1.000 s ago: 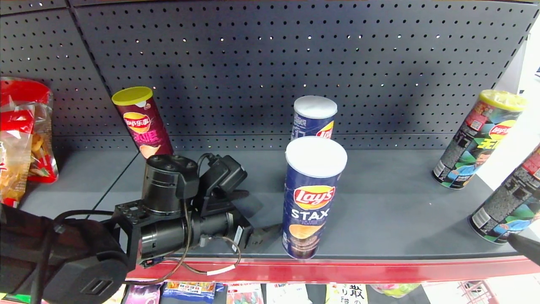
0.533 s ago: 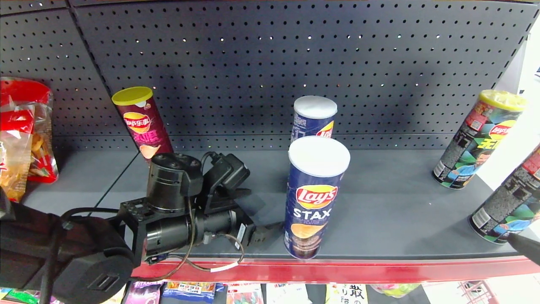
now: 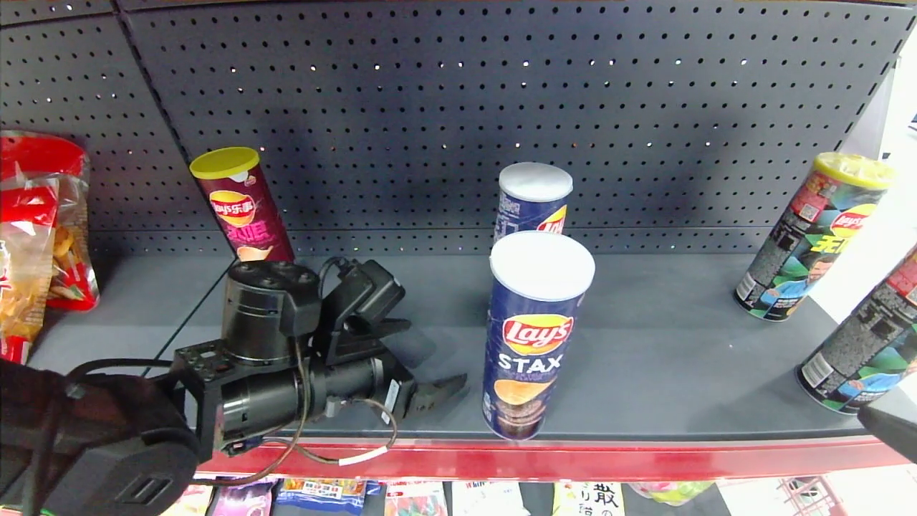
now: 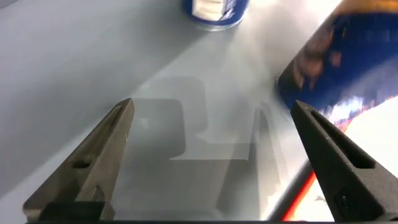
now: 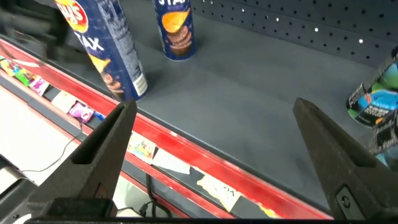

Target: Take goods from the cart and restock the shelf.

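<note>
A blue chip can (image 3: 534, 337) with a white lid stands upright near the front edge of the grey shelf (image 3: 666, 358). A second blue can (image 3: 534, 201) stands behind it by the back panel. My left gripper (image 3: 423, 362) lies low over the shelf just left of the front can, open, with nothing between its fingers and a small gap to the can. The left wrist view has the front can (image 4: 348, 62) beside one finger and the rear can (image 4: 214, 12) farther off. My right gripper (image 5: 214, 106) is open off the shelf's front right, facing both cans (image 5: 106, 43).
A purple can (image 3: 240, 208) with a yellow lid stands at the back left. Two dark green-patterned cans (image 3: 813, 240) (image 3: 860, 344) stand at the right end. Snack bags (image 3: 36, 229) sit at far left. A red rail (image 3: 573, 459) edges the shelf front; bare shelf lies between the blue and green cans.
The front blue can shifted slightly right, then stayed put. My left gripper has drawn back to the left, away from the can. The right arm has barely moved.
</note>
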`<state>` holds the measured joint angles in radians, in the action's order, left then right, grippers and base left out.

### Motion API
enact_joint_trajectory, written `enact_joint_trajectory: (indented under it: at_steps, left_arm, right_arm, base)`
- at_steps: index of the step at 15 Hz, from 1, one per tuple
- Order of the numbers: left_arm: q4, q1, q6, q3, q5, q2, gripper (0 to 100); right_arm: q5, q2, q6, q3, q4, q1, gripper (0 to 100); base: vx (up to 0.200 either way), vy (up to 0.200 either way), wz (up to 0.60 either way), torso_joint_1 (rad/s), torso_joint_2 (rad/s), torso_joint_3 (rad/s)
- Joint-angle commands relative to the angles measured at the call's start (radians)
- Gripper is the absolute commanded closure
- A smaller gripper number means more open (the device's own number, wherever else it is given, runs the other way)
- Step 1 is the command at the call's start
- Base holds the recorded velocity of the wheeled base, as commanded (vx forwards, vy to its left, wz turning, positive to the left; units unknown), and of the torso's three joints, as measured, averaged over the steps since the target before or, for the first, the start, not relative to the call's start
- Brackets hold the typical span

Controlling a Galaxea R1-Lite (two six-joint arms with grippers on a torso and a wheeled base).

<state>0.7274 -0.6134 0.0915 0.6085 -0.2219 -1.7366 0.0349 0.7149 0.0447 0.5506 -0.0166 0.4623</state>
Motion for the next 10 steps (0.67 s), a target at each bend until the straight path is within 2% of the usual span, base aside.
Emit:
enact_joint_trajectory:
  at_steps: [1,2,3,4,6,7,8,9,10]
  left_arm:
    - [-0.011,0.08,0.028,-0.124,0.029,0.193,0]
    - [-0.052,0.132,0.083,-0.173,0.088,0.299,0]
    - [-0.077,0.153,0.105,-0.187,0.116,0.347,0]
    - [-0.201,0.23,0.12,-0.211,0.167,0.514,0]
    - [-0.37,0.317,0.12,-0.208,0.17,0.68,0]
    - [-0.559,0.391,0.12,-0.197,0.177,0.855,0]
    - [-0.697,0.434,0.122,-0.182,0.213,0.973,0]
    - [-0.875,0.466,0.125,-0.151,0.257,1.102,0]
    - [-0.981,0.472,0.126,-0.125,0.28,1.161,0]
  right_arm:
    - [-0.004,-0.061,0.003,-0.075,0.003,-0.051,0]
    - [-0.013,-0.101,0.007,-0.104,0.0,-0.094,0]
    - [-0.02,-0.115,0.007,-0.112,-0.002,-0.113,0]
    - [-0.046,-0.155,0.007,-0.141,0.0,-0.172,0]
    - [-0.063,-0.189,0.007,-0.159,0.0,-0.232,0]
    - [-0.073,-0.206,0.007,-0.166,0.001,-0.289,0]
    - [-0.087,-0.213,0.007,-0.167,0.001,-0.332,0]
    - [-0.089,-0.216,0.007,-0.166,-0.002,-0.37,0]
    - [-0.089,-0.213,0.007,-0.164,-0.002,-0.384,0]
  base:
    - [0.0,0.0,0.0,0.0,0.0,0.0]
    - [0.0,0.0,0.0,0.0,0.0,0.0]
    - [0.0,0.0,0.0,0.0,0.0,0.0]
    - [0.0,0.0,0.0,0.0,0.0,0.0]
    - [0.0,0.0,0.0,0.0,0.0,0.0]
    - [0.0,0.0,0.0,0.0,0.0,0.0]
    - [0.0,0.0,0.0,0.0,0.0,0.0]
    - [0.0,0.0,0.0,0.0,0.0,0.0]
    - [0.0,0.0,0.0,0.0,0.0,0.0]
